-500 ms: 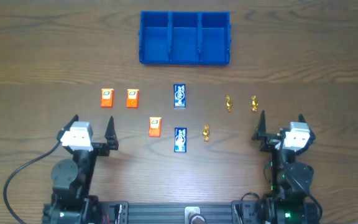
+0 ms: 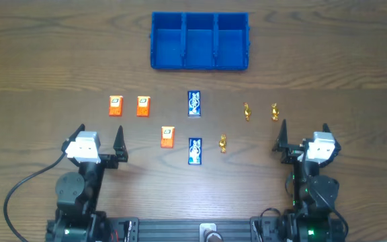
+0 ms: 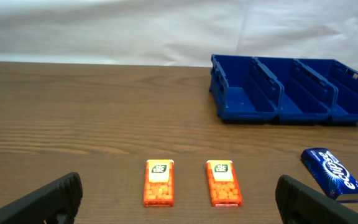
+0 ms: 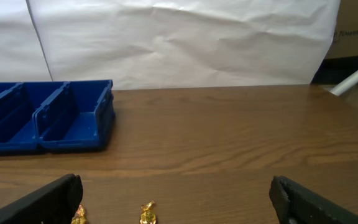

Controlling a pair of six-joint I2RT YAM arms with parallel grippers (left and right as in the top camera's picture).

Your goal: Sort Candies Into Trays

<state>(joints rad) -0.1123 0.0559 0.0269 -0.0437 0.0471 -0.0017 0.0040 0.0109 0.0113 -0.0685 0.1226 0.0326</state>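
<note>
Three orange candy boxes (image 2: 115, 105) (image 2: 143, 105) (image 2: 167, 136) lie left of centre; two of them show in the left wrist view (image 3: 159, 182) (image 3: 223, 182). Two blue packets (image 2: 194, 103) (image 2: 195, 150) lie in the middle, one also in the left wrist view (image 3: 331, 173). Three gold-wrapped candies (image 2: 223, 143) (image 2: 246, 111) (image 2: 274, 111) lie to the right, two in the right wrist view (image 4: 79, 215) (image 4: 146, 214). The blue three-compartment tray (image 2: 199, 62) stands at the back. My left gripper (image 2: 100, 140) and right gripper (image 2: 303, 136) are open near the front edge, holding nothing.
White sheeting (image 4: 179, 43) hangs behind the table's far edge. A black cable (image 2: 25, 188) loops beside the left arm's base. Bare wood lies between the grippers and the candies, and on both sides of the tray.
</note>
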